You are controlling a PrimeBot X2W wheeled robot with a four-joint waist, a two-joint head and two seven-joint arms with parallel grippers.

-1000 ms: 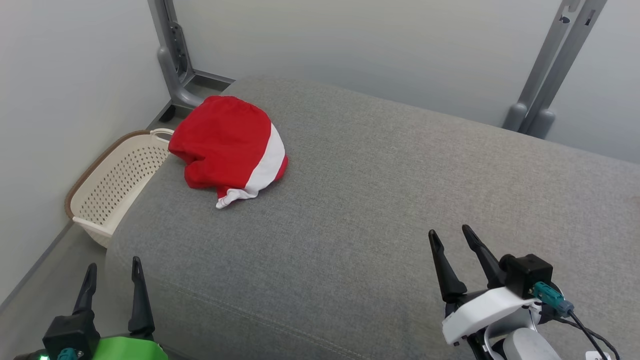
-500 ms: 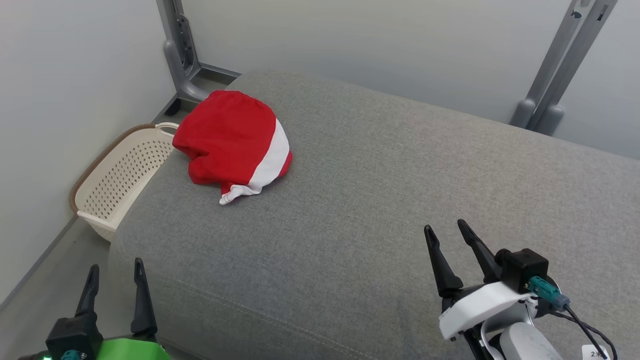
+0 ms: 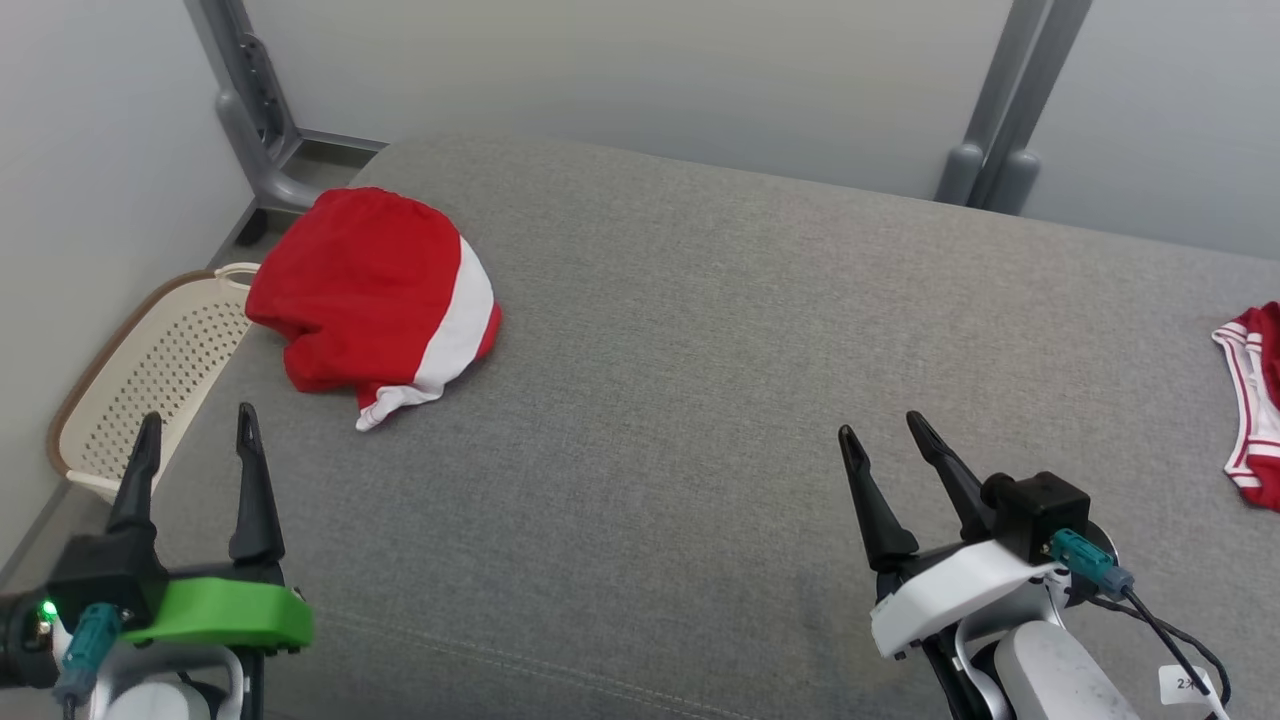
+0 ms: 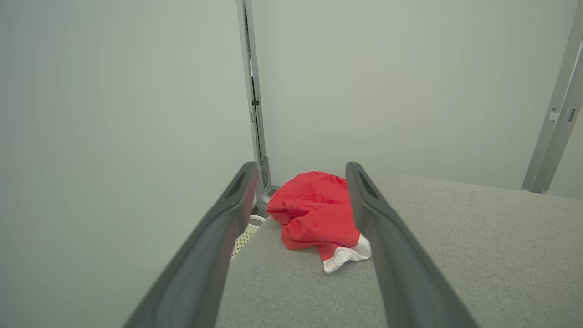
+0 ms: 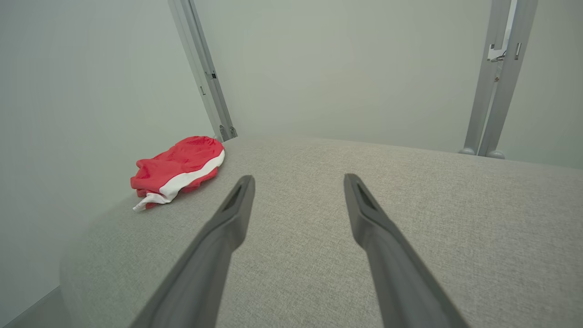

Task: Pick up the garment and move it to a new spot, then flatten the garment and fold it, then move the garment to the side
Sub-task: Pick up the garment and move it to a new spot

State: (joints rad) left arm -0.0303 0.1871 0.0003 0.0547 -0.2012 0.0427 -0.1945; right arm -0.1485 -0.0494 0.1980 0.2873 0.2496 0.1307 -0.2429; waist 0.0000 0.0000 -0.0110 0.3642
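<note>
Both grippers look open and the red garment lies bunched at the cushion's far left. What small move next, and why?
Probably reach the left gripper forward toward the red garment: it is open and empty, the garment lies straight ahead of it, untouched, and the right gripper is farther off.

We find bright, even, diffuse light; shadows faint. Head view sharp. Wrist views lean the frame posts outward; near fingers slightly soft
</note>
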